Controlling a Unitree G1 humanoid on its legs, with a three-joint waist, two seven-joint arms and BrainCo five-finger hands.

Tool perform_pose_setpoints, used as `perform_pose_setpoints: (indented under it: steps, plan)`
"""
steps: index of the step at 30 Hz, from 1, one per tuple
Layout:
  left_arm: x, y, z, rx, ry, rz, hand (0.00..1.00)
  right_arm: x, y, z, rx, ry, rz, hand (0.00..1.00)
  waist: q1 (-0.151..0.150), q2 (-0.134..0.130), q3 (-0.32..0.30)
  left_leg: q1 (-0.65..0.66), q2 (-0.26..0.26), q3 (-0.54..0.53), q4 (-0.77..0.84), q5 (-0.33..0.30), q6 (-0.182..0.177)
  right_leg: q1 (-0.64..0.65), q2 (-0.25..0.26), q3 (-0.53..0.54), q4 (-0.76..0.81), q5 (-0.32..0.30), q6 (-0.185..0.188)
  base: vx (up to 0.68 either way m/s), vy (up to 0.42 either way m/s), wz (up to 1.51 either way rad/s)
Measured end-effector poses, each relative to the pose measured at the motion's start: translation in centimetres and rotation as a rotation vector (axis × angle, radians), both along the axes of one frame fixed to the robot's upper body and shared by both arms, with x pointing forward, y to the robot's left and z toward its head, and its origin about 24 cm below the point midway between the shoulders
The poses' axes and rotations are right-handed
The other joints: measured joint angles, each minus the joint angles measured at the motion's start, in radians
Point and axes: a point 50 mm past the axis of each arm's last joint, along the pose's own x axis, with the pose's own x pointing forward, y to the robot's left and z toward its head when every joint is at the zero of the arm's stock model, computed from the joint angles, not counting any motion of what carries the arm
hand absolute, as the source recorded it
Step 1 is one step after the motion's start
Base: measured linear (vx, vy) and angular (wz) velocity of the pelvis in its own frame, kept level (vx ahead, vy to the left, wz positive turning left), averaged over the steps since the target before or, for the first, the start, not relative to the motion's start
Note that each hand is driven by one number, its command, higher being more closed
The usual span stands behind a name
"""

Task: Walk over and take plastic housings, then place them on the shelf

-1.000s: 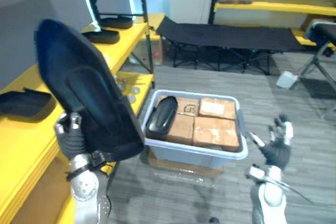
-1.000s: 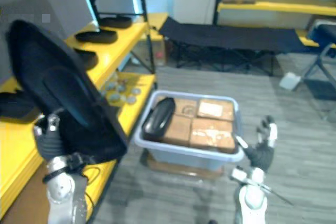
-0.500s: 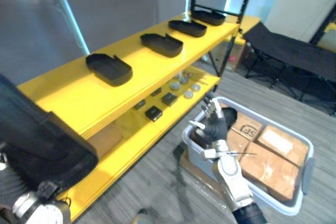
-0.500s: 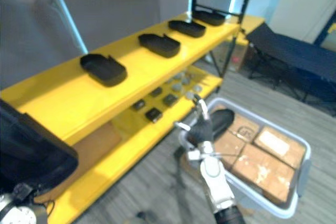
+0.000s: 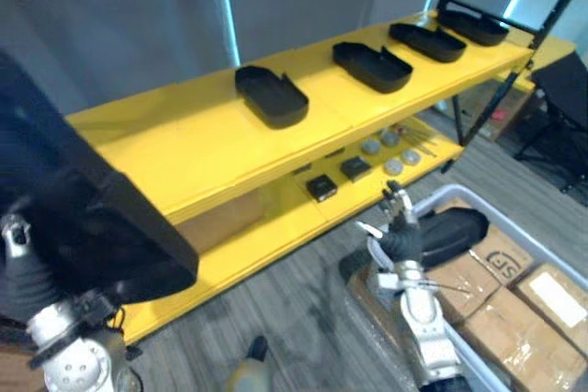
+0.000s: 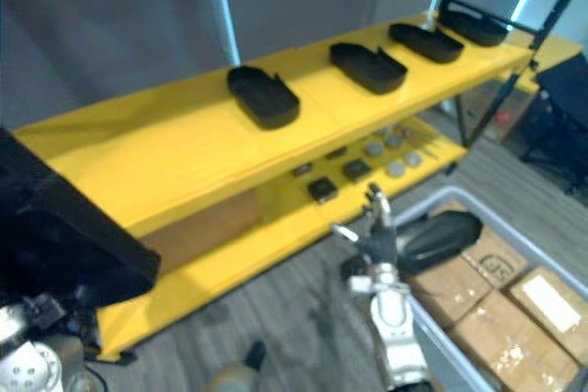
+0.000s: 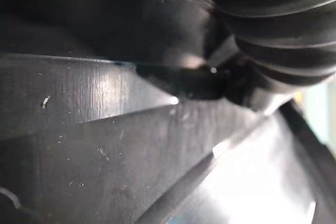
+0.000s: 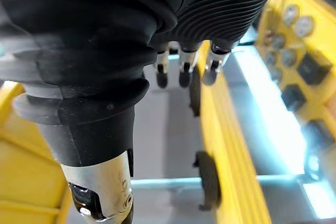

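Note:
A large black plastic housing (image 5: 87,218) fills the lower left, and my left hand (image 5: 26,273) is shut on its lower edge from beneath. Its dark scratched surface sits right against the left wrist camera (image 7: 105,145). Several smaller black housings lie in a row on the yellow shelf top (image 5: 184,144); the nearest (image 5: 271,96) is at its middle. My right hand (image 5: 401,238) is open, fingers (image 8: 181,72) straight, hanging empty beside another black housing (image 5: 452,229) that lies in the bin.
A pale grey bin (image 6: 432,204) with cardboard boxes (image 5: 514,319) stands on the floor at the lower right. The lower yellow shelf (image 5: 266,236) holds small dark and round parts (image 5: 322,188). Black uprights (image 5: 487,89) frame the shelf's far end.
The camera has swung further left, so the shelf now runs across the picture. The held housing stays at the lower left, and the right hand stays open near the bin.

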Motion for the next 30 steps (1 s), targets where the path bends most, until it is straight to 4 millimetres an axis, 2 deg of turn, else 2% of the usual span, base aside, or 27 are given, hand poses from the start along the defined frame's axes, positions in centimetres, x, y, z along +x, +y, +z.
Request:
perform_pose_setpoints:
  steps: [1,3,5,7,10,12,14,15,16,17,18,19,21,22,23,24,25,27,28,29,30]
  plan:
    - [0.5,-0.1,-0.2,-0.007,0.007,-0.013,1.00,0.1,0.2,0.4,0.006,-0.023,0.028,0.00,-0.002,-0.017,0.006,0.000,-0.004,0.001,-0.004,0.012,-0.003,0.006,-0.001,0.001,-0.014,-0.021,0.018,0.01,-0.097,0.08]
    - [0.9,-0.3,-0.9,-0.035,0.040,-0.023,1.00,0.2,0.4,0.6,0.004,-0.037,0.082,0.00,-0.004,-0.014,0.015,0.001,0.000,0.007,0.003,0.020,-0.015,0.028,0.013,0.004,-0.059,-0.046,0.056,-0.04,-0.090,-0.08]
    - [0.8,-0.7,-1.7,-0.065,0.068,-0.031,1.00,0.2,0.3,0.6,-0.016,-0.037,0.106,0.00,-0.005,0.015,0.029,0.003,0.016,0.010,0.005,0.028,-0.024,0.036,0.033,0.016,-0.078,-0.060,0.076,-0.11,-0.080,-0.11]
    - [0.5,-1.5,-3.0,-0.123,0.113,-0.044,1.00,-0.1,-0.1,0.2,-0.045,-0.020,0.130,0.00,-0.010,0.073,0.057,0.002,0.052,0.063,0.002,0.055,-0.002,0.041,0.069,0.025,-0.092,-0.073,0.091,-0.19,-0.050,0.00]
    - [-0.3,-1.5,-3.9,-0.130,0.162,-0.028,1.00,-0.8,-0.1,-0.5,-0.046,0.011,0.142,0.00,-0.012,0.092,0.050,0.007,0.079,0.111,0.004,0.056,0.021,0.051,0.086,0.018,-0.094,-0.082,0.097,-0.14,-0.019,0.08]
    - [-0.5,-1.4,-3.9,-0.126,0.164,-0.021,1.00,-0.9,-0.1,-0.4,-0.043,0.005,0.145,0.00,-0.010,0.090,0.047,0.005,0.079,0.136,0.004,0.057,0.023,0.051,0.080,0.015,-0.094,-0.083,0.097,-0.04,0.017,0.09]
    - [-0.7,-1.3,-3.6,-0.115,0.144,-0.014,1.00,-0.9,0.0,-0.2,-0.028,-0.002,0.145,0.00,-0.008,0.069,0.047,-0.002,0.068,0.178,0.003,0.065,0.014,0.053,0.060,0.006,-0.099,-0.083,0.099,0.00,0.047,0.15]
    - [-0.7,-1.1,-3.2,-0.099,0.124,-0.013,1.00,-0.9,0.2,-0.2,-0.018,-0.004,0.144,0.00,-0.007,0.048,0.047,-0.002,0.048,0.184,0.003,0.065,0.014,0.057,0.040,0.003,-0.098,-0.084,0.100,0.03,0.048,0.12]
    - [-0.7,-1.1,-3.0,-0.091,0.112,-0.013,1.00,-0.9,0.3,-0.2,-0.009,-0.006,0.142,0.00,-0.007,0.032,0.047,-0.004,0.036,0.187,0.003,0.062,0.014,0.057,0.031,0.003,-0.097,-0.085,0.096,0.08,0.078,0.15]
    - [-0.7,-0.9,-2.4,-0.070,0.088,-0.013,1.00,-0.8,0.6,-0.1,0.016,-0.011,0.139,0.00,-0.004,0.001,0.050,-0.005,0.013,0.192,0.006,0.050,0.019,0.056,0.007,0.002,-0.086,-0.100,0.069,0.11,0.086,0.19]
    - [-0.5,-0.8,-1.9,-0.045,0.072,-0.016,1.00,-0.8,0.8,-0.1,0.030,-0.014,0.133,0.00,-0.006,-0.028,0.052,-0.005,-0.015,0.198,0.020,0.026,0.030,0.063,-0.018,-0.002,-0.066,-0.105,0.002,0.13,0.093,0.19]
    - [-0.4,-0.8,-1.7,-0.037,0.064,-0.017,1.00,-0.8,0.7,-0.1,0.031,-0.014,0.129,0.00,-0.009,-0.036,0.052,-0.004,-0.026,0.199,0.034,0.011,0.033,0.067,-0.029,-0.001,-0.045,-0.093,-0.029,0.14,0.125,0.26]
    - [0.4,-1.1,-0.9,-0.019,0.025,-0.033,1.00,-0.7,0.0,0.1,0.005,-0.022,0.107,0.00,-0.013,-0.020,0.042,0.014,-0.030,0.197,0.070,-0.035,0.059,-0.030,-0.098,0.068,0.193,0.027,-0.097,0.12,0.201,0.08]
    - [0.5,-1.1,-0.7,0.000,0.020,-0.032,1.00,-0.6,0.0,0.2,0.003,-0.029,0.104,0.00,-0.013,-0.019,0.042,0.024,-0.031,0.201,0.073,-0.047,0.066,-0.052,-0.110,0.092,0.238,0.063,-0.104,0.15,0.219,-0.16]
    - [0.6,-0.9,-0.3,0.030,0.017,-0.020,1.00,-0.3,0.0,0.6,0.007,-0.046,0.105,0.00,-0.016,-0.021,0.041,0.048,-0.032,0.211,0.071,-0.066,0.081,-0.091,-0.129,0.138,0.305,0.155,-0.103,0.21,0.188,-0.22]
    - [0.7,-0.7,0.0,0.056,0.017,-0.003,1.00,0.0,0.2,1.0,0.026,-0.071,0.118,0.00,-0.026,-0.013,0.045,0.068,-0.019,0.210,0.066,-0.079,0.103,-0.135,-0.130,0.172,0.373,0.152,-0.085,0.22,0.135,-0.22]
    - [0.7,-0.6,0.1,0.064,0.019,0.007,1.00,0.2,0.3,1.3,0.030,-0.090,0.130,0.00,-0.031,-0.013,0.045,0.078,-0.014,0.209,0.060,-0.084,0.106,-0.159,-0.125,0.175,0.413,0.089,-0.065,0.22,0.070,-0.17]
    - [0.8,-0.2,0.1,0.044,0.034,0.040,1.00,0.6,0.3,2.2,0.027,-0.140,0.156,0.00,-0.054,-0.003,0.051,0.130,0.002,0.206,0.035,-0.097,0.116,-0.206,-0.069,0.158,0.465,-0.082,-0.077,0.20,0.054,-0.06]
    - [1.0,0.0,0.0,0.038,0.042,0.047,1.00,0.9,0.3,2.6,0.019,-0.161,0.166,0.00,-0.057,0.008,0.056,0.157,0.015,0.204,0.035,-0.114,0.113,-0.221,-0.033,0.158,0.428,-0.120,-0.078,0.16,0.062,0.01]
    - [1.2,0.1,0.0,0.034,0.045,0.048,1.00,1.0,0.3,2.8,0.013,-0.171,0.173,0.00,-0.058,0.015,0.056,0.163,0.023,0.201,0.038,-0.123,0.110,-0.231,-0.015,0.162,0.387,-0.130,-0.081,0.14,0.023,0.10]
    - [1.6,0.1,0.1,0.019,0.036,0.041,1.00,1.3,0.3,3.3,-0.001,-0.192,0.187,0.00,-0.057,0.028,0.054,0.161,0.041,0.189,0.043,-0.136,0.101,-0.258,0.027,0.191,0.278,-0.130,-0.079,0.13,-0.045,0.33]
